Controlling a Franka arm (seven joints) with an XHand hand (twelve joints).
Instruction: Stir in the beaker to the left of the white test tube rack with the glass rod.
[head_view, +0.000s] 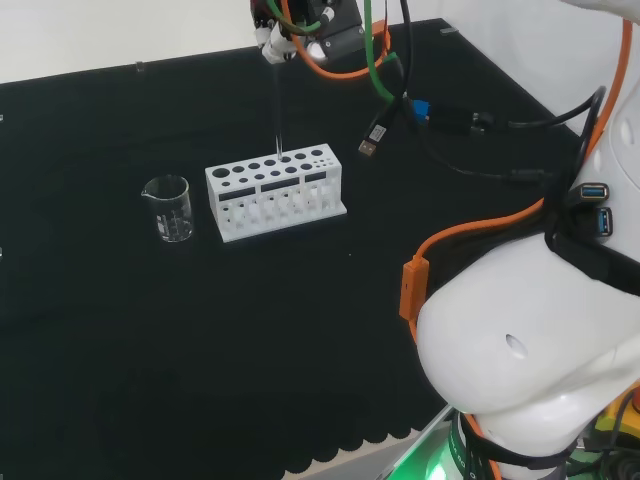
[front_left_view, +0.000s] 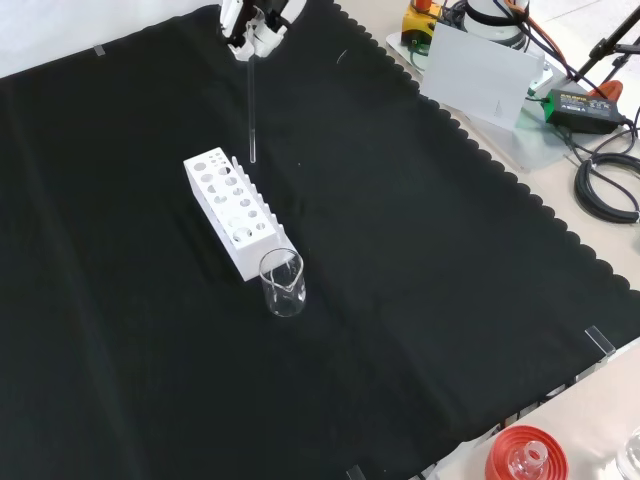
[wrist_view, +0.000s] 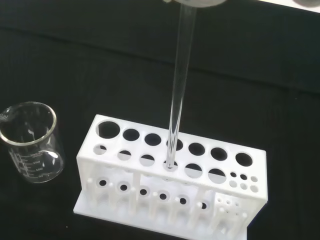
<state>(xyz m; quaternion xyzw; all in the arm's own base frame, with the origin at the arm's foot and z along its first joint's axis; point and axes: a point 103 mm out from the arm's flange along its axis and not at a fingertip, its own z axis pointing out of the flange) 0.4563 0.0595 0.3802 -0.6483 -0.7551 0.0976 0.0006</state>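
Here the hand (head_view: 283, 40) pinches the top of the glass rod (head_view: 278, 105), which hangs upright with its tip just above the white test tube rack (head_view: 275, 190), so a low sideways carry toward the beaker (head_view: 168, 207) could snag the rack.

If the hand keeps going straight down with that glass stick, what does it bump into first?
Probably the white test tube rack. The hand holds the glass rod upright, and in the wrist view its tip sits right at one of the rack's holes, but it would likely come down on the rack's edge instead. The beaker stands off to the side.
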